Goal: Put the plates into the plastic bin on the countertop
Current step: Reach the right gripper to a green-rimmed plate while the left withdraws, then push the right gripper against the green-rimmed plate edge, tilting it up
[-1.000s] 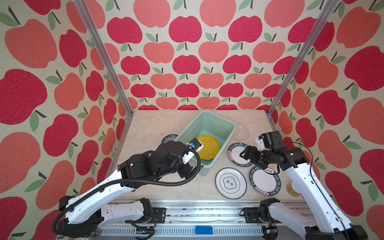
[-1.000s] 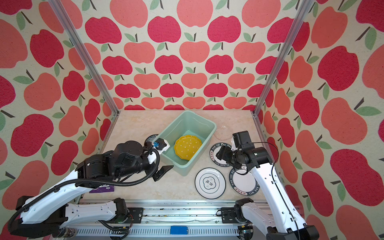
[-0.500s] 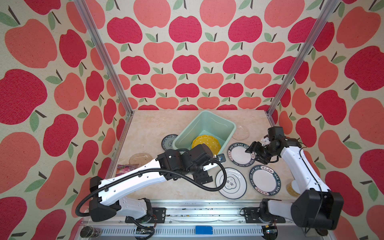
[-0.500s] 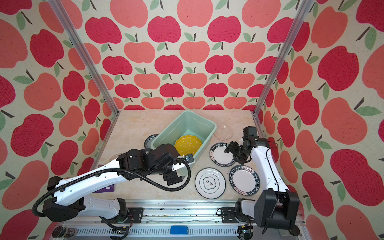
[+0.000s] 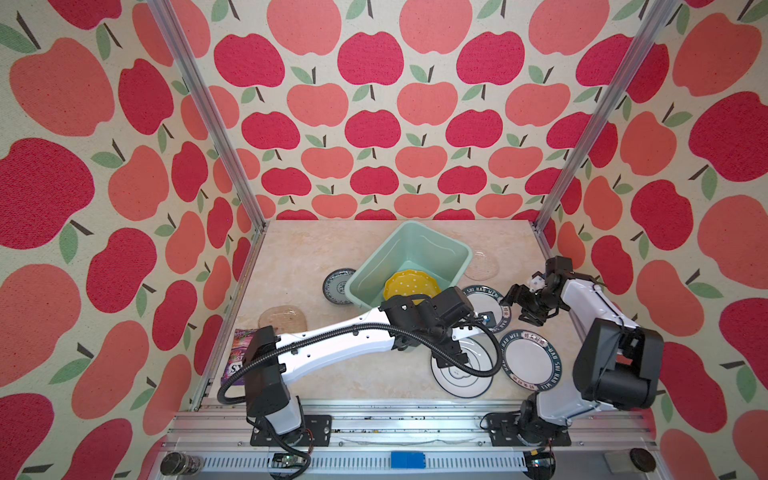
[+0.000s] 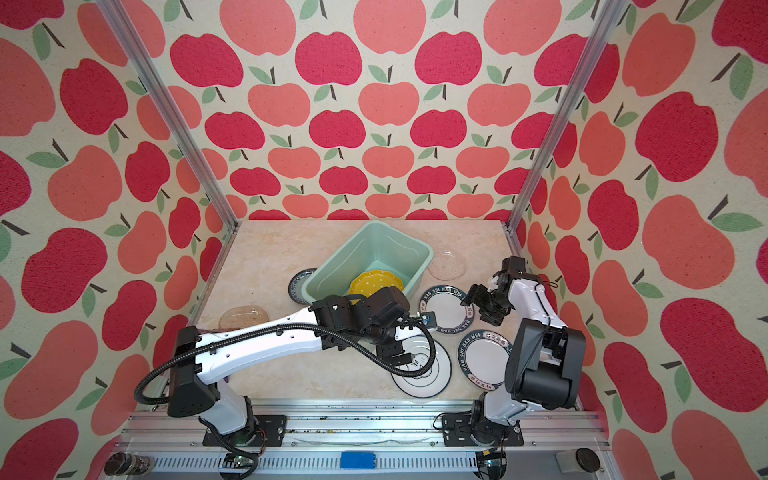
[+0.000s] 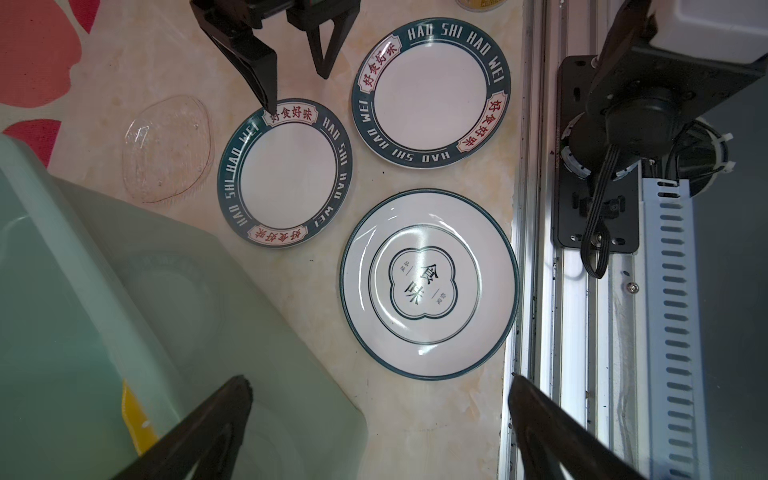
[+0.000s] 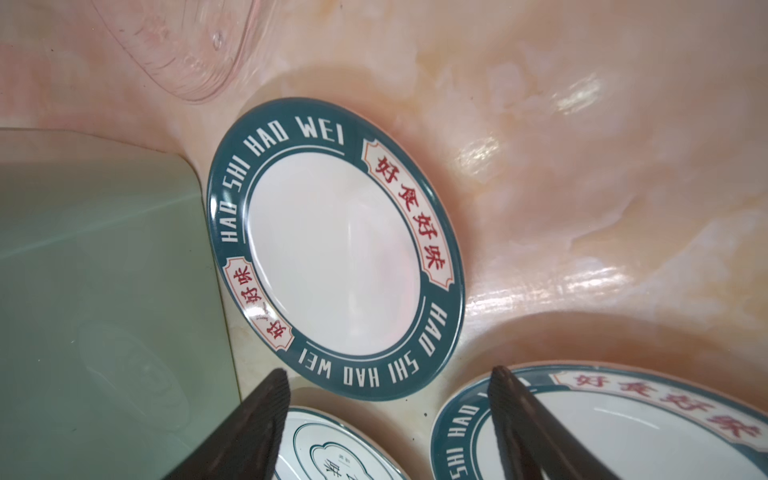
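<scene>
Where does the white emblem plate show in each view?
Top view: emblem plate in front of the plastic bin, right of middle, partly hidden.
Top view: same place.
Left wrist: mid-picture, whole.
Right wrist: at the frame edge, between the fingers of the right gripper, cut off.
Shared landmark: the plastic bin.

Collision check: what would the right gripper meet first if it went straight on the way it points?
Likely the right gripper meets the rim of the lettered plate beside the plastic bin; depth is uncertain.

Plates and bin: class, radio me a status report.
Left gripper open, empty, near emblem plate. Right gripper open at rim of lettered plate. Yellow plate in bin, others on countertop. Left arm spans bin's near side.
</scene>
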`<state>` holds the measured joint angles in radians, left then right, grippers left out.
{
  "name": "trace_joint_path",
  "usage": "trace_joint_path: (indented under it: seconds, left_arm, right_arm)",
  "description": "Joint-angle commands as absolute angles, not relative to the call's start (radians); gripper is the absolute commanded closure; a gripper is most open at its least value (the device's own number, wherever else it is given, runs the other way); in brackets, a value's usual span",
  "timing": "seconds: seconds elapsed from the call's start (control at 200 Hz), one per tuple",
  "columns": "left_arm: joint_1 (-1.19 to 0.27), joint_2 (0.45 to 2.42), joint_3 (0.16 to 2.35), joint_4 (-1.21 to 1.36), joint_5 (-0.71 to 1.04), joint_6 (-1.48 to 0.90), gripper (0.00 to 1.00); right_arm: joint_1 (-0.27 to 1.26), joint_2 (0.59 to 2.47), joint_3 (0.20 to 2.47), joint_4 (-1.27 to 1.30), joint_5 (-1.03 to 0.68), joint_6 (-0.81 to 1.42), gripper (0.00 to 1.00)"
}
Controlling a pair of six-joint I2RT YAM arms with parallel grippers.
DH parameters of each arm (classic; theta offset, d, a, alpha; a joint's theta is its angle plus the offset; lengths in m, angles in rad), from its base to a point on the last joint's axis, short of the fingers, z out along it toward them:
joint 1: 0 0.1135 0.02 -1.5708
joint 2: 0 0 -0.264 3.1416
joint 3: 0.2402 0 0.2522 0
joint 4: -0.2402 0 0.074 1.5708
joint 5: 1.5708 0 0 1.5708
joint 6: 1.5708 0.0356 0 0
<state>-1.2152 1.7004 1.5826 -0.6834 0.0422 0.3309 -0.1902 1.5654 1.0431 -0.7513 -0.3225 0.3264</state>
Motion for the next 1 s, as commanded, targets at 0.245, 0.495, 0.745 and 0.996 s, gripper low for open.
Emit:
trace_joint_path:
  seconds: [0.245, 0.495, 0.745, 0.996]
  left_arm:
    - [-1.212, 1.869, 1.793, -0.646, -0.017, 0.185, 0.01]
    - [-1.211, 1.881, 1.814, -0.632, -0.041, 0.191, 0.01]
    - [-1.211, 1.871, 1.822, -0.654, -0.027, 0.187, 0.01]
    - [-1.212, 1.871, 1.839, -0.670, -0.022, 0.171, 0.01]
  right_arm:
    - [-0.246, 1.711, 1.082, -0.637, -0.431, 0.204, 0.27]
    - [-0.263, 1.764, 1.044, -0.567, -0.510, 0.221, 0.35]
    - [-0.264, 1.810, 0.997, -0.485, -0.600, 0.251, 0.41]
    - [-0.262, 1.857, 0.974, -0.443, -0.662, 0.256, 0.42]
